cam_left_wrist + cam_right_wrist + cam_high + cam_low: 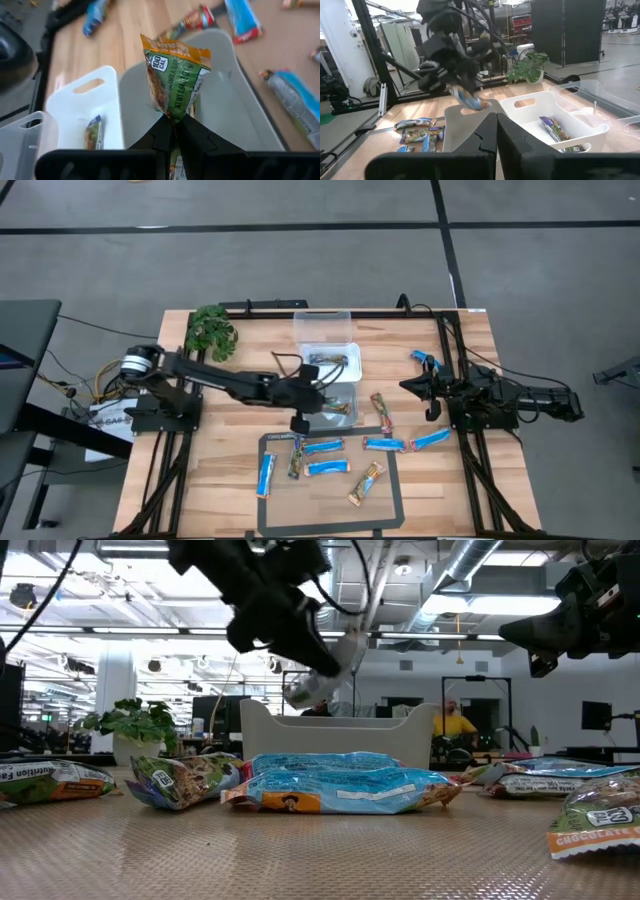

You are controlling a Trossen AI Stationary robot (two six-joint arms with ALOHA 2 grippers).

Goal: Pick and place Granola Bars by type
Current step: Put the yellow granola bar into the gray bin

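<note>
The left gripper [175, 122] hangs over the grey bin [345, 402] near the table's middle, its fingers [197, 132] clenched on the lower end of a green and orange granola bar [175, 80]. In the left wrist view the bar stands up out of the fingertips, long axis running straight away from the gripper, its crimped orange end farthest out. From the right wrist view the same bar [470, 101] hangs tilted below the left gripper [447, 75], above the grey bin's wall [457, 125].

At 12 o'clock from the grey bin sits the white bin [333, 360], touching it; one green bar [92, 131] lies lengthwise on its floor. A clear bin [322, 323] stands at 12 o'clock again from that.

The loose Granola Bars lie toward 6 o'clock of the bins on the wooden table [210, 470]. Several blue bars [323, 447] rest with long axes running roughly 9 to 3 o'clock, one blue bar [266, 474] runs 12 to 6, a dark bar [297, 457] lies 12 to 6 beside them, and a tan bar [366, 483] lies on a diagonal. A reddish bar [380, 411] sits at 3 o'clock of the grey bin.

The right gripper [425, 390] waits at the table's 3 o'clock edge, fingers [515, 145] pressed together and holding nothing. A green plant [212, 332] stands at 10 o'clock
</note>
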